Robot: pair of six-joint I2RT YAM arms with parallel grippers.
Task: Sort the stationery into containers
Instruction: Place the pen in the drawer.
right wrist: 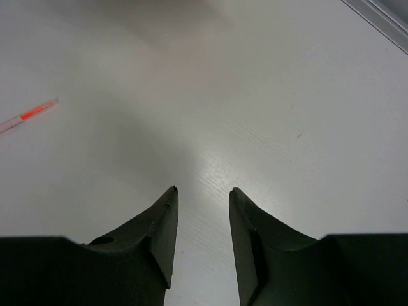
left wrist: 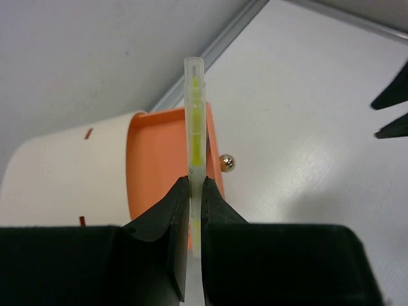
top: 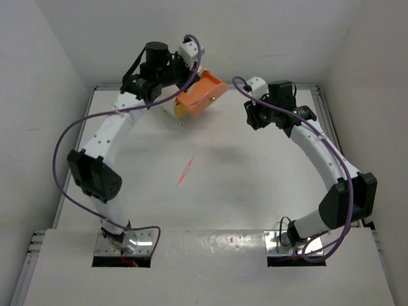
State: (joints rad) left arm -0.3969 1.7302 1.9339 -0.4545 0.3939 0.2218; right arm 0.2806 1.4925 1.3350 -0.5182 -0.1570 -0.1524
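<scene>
Left claw (left wrist: 196, 185) grips yellow pen (left wrist: 194, 108) by orange drawer (left wrist: 153, 166); right claw (right wrist: 203, 194) gapes, pink pen (right wrist: 29, 115) apart.

The middle of the table (top: 255, 185) is open floor, broken only by a thin pink pen (top: 185, 172) lying well apart from both arms. At the far edge the cabinet (left wrist: 64, 172) stands close to the back wall (top: 255, 38). Its drawer (top: 203, 94) is pulled out to the right, with the knob (left wrist: 227, 163) jutting further. The left gripper (left wrist: 196, 191), pinching a yellow pen (left wrist: 194, 115), hangs over the drawer's open top. The right gripper (right wrist: 203, 194), jaws apart, hovers over bare surface beyond a gap. Side walls (top: 38, 95) close both flanks.
</scene>
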